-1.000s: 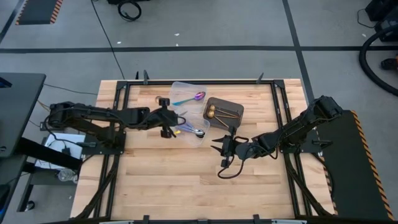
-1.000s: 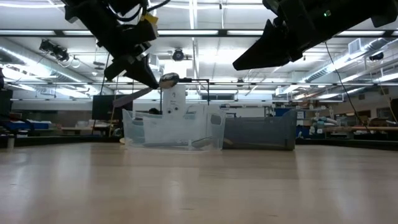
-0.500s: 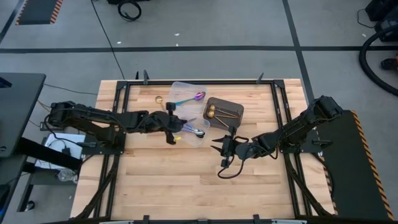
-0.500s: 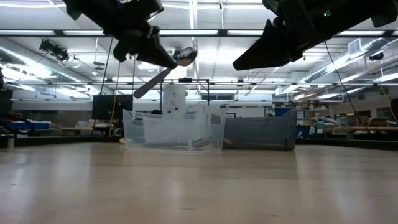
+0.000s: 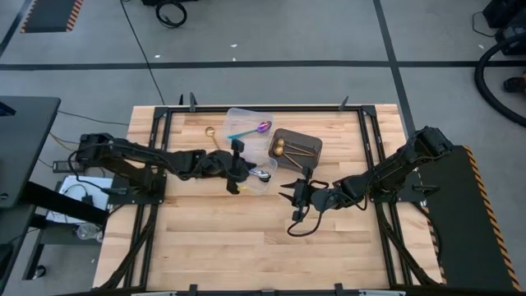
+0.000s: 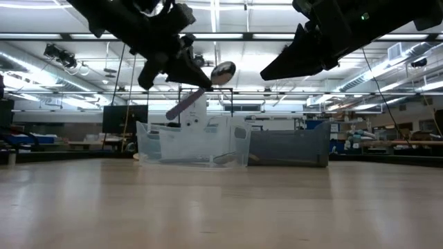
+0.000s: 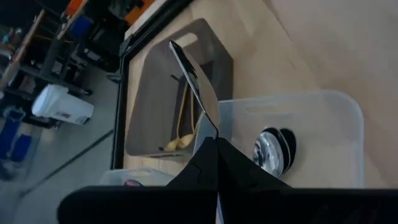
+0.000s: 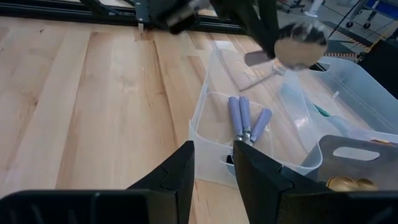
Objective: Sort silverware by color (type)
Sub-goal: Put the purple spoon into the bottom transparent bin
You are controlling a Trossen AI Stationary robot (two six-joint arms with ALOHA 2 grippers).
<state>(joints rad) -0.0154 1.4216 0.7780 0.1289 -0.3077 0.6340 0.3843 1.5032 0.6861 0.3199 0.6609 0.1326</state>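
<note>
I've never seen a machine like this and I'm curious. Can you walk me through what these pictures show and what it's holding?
It's a robot with two dark arms working at a wooden table. One camera looks straight down, one sits at table height, and one rides on each wrist.

The left gripper has its fingers shut on a lavender-handled spoon, held in the air above a clear tub that already holds similar spoons. The right gripper waits nearby over bare wood, fingers open.

Behind that tub, a second clear tub holds a purple-blue spoon. A dark bin holds gold ones. One gold spoon lies loose on the table.
</note>
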